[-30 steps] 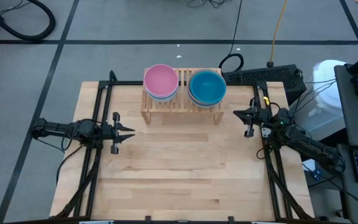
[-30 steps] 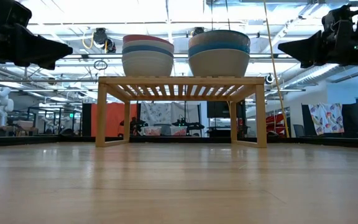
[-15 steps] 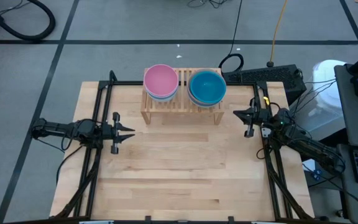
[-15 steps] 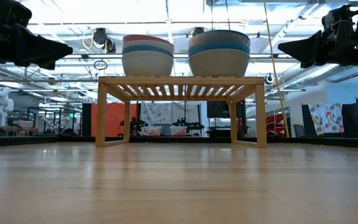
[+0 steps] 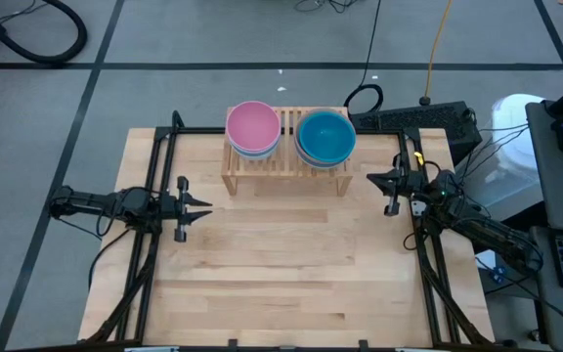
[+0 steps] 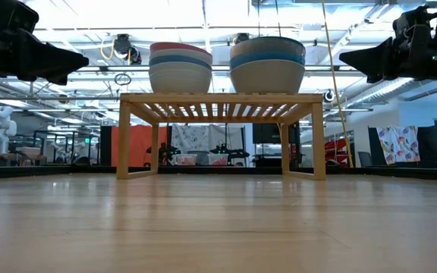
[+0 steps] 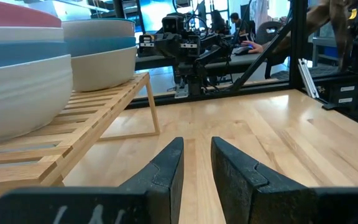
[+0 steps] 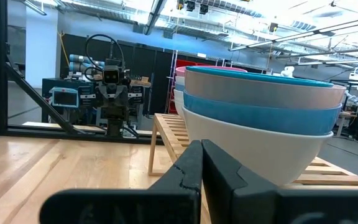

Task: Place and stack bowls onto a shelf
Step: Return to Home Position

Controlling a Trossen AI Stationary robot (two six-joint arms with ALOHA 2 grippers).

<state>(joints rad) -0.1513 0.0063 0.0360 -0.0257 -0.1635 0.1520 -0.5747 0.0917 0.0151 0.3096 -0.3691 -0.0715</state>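
- Nothing's moved since prev frames; both arms sit parked as before.
- L pincer (image 5: 206, 207) at left side of table (image 5: 281, 264), fingers a crack apart, empty.
- R pincer (image 5: 371, 178) opposite, fingers closed, empty.
- Shelf (image 5: 288, 137) btwn them, farther back: I see pink-topped stack (image 5: 253, 127) nearer L pincer, blue-topped stack (image 5: 325, 137) nearer R.
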